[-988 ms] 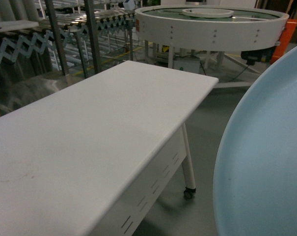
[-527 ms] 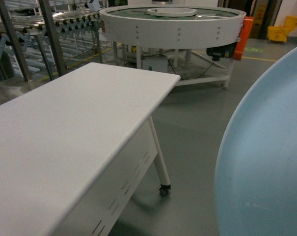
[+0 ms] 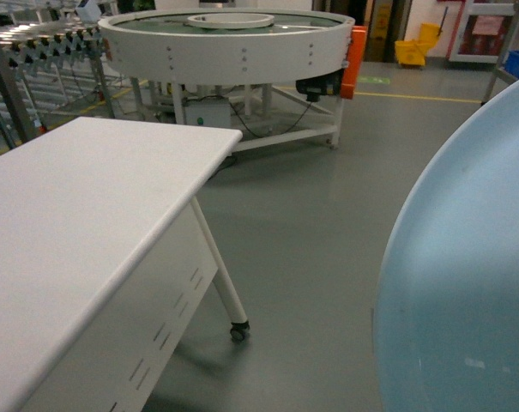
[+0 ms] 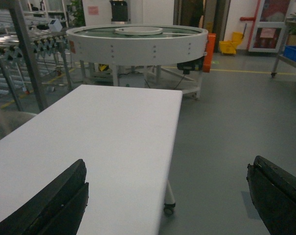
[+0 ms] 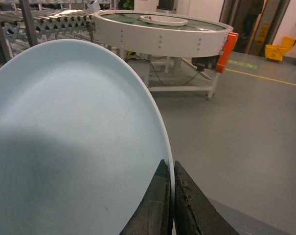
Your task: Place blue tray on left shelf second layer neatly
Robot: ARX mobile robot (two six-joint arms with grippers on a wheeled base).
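Note:
The blue tray (image 3: 465, 283) is a pale blue round plate that fills the right side of the head view, held up on edge in the air. In the right wrist view the blue tray (image 5: 74, 147) takes up the left half, and my right gripper (image 5: 170, 162) is shut on its rim, one finger on each face. My left gripper (image 4: 170, 160) is open and holds nothing, its black fingers (image 4: 64, 196) spread wide above the white table's edge. Neither gripper shows in the head view. I cannot make out the left shelf second layer; only a steel post (image 4: 26, 54) stands at far left.
A white table (image 3: 79, 215) on casters runs along the left. Behind it stands a big round white conveyor (image 3: 225, 43) with an orange box on its side, and a roller rack (image 3: 45, 34) at back left. Grey floor (image 3: 310, 223) lies between. A yellow mop bucket (image 3: 416, 47) stands far back.
The head view has swung to the right: the table and the round conveyor have slid left in frame and more floor shows. The tray keeps its place at the right edge.

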